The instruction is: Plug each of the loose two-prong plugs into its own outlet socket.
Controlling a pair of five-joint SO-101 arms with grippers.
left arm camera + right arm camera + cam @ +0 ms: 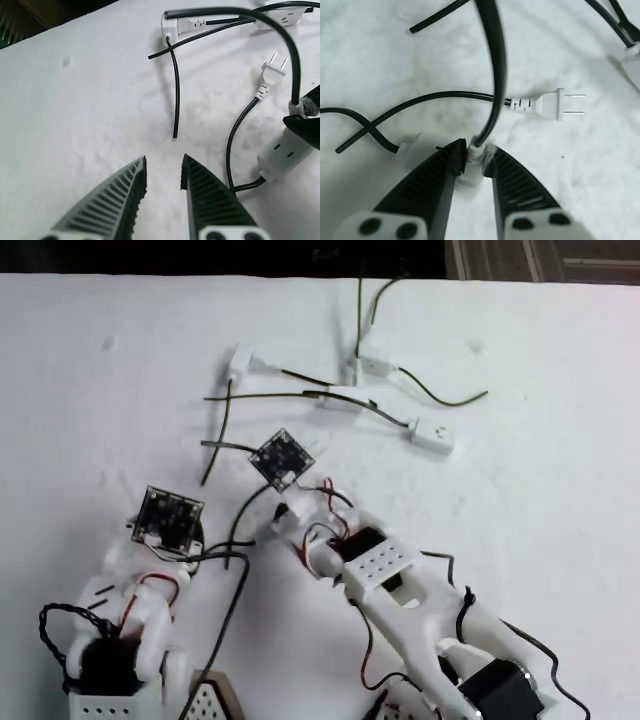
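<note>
My right gripper [475, 148], over a white outlet socket, is shut on the cable end of a white plug; a thick black cable [495, 75] rises from it. Just beyond its fingertips, a loose white two-prong plug [551, 104] lies flat on the table, prongs pointing away from its thin cable. In the left wrist view the same socket [284, 152] sits under the right gripper's dark finger [306, 127], with the loose plug [272, 70] farther off. My left gripper [163, 166] hovers open over bare table, with nothing between its fingers. In the high view both arms [400, 590] sit near the front edge.
More white sockets with short black cables lie farther back: one at the right [432, 435], one near the middle [372, 367], one at the left [242, 360]. Loose cable pieces [225, 435] cross the middle. The white table [90, 410] has free room on the left.
</note>
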